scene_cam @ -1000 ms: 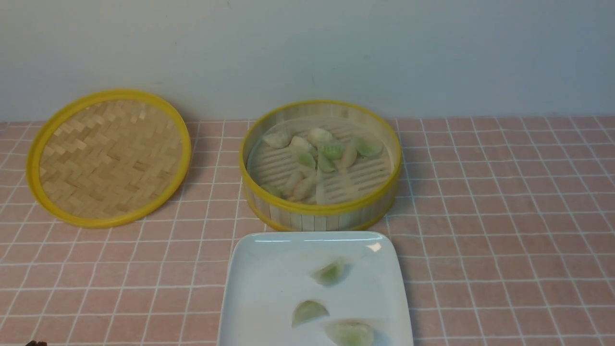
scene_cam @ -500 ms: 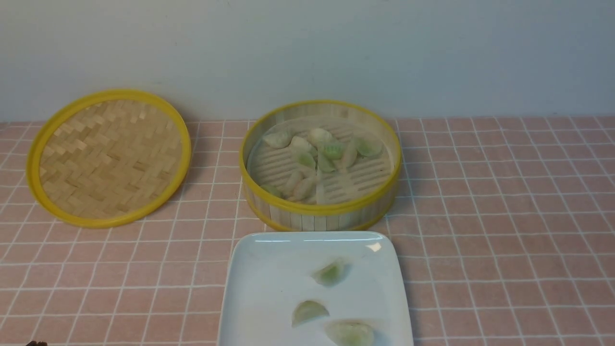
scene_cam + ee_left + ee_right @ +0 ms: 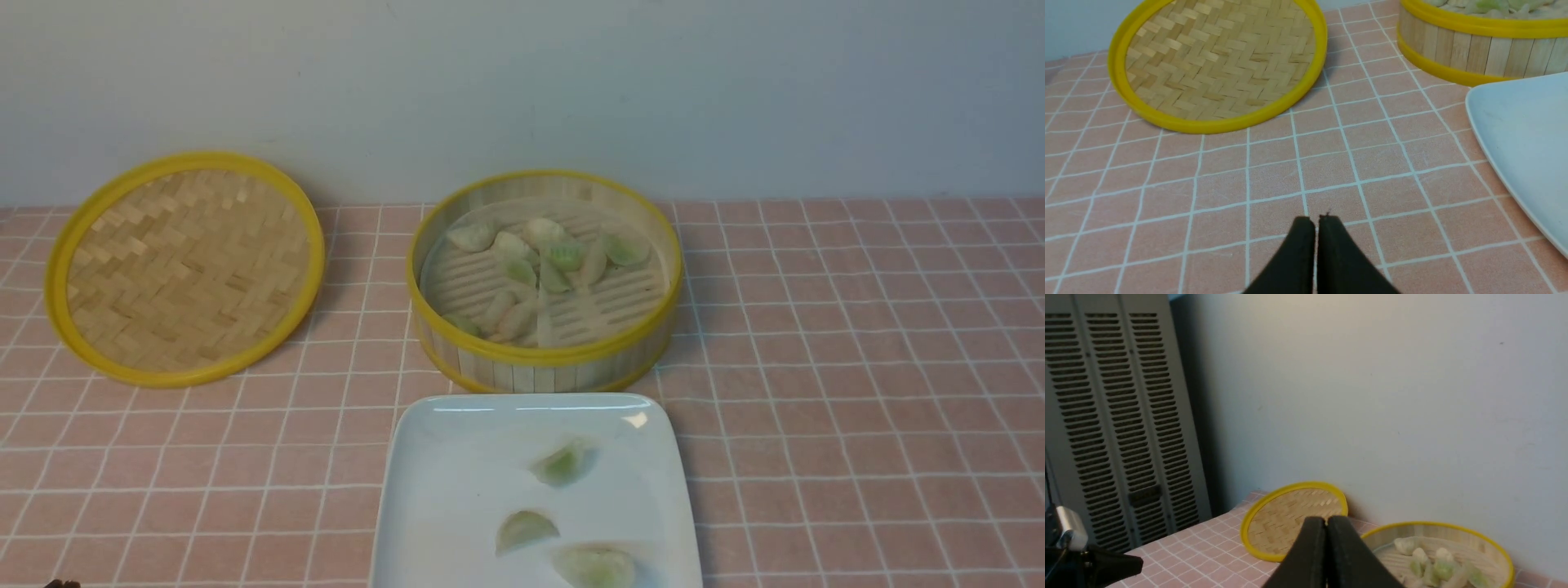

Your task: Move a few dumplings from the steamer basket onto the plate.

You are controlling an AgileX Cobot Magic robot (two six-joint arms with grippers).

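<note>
Three dumplings lay on the plate at the near edge of the table, two towards its middle and one at the near rim, so the moving step looked done or nearly so, with both arms drawn back out of the front view. The basket sat just beyond the plate, close to its far rim but not clearly touching, and held the rest of the dumplings, clustered at its far side and its near-left, a good number of them, some lying against each other. The left tool hung low over bare table to the left of the plate, its jaws pressed together with nothing between them. The right tool was up high and pulled back, likewise pressed together and empty, looking out over the basket towards the wall. If another dumpling were wanted, my read was that a tool would have to spread first, come down inside the basket wall, and pick one from the edge of a cluster, since soft skins that touch may stick or tear. The plate had free room on its left half for a drop. Around them, the woven lid leaned against the wall, far left and well apart from the basket, out of any path between basket and plate. A louvred grey cabinet stood off the table's left end. Nothing stood in the way but the basket's own upright wall.
</note>
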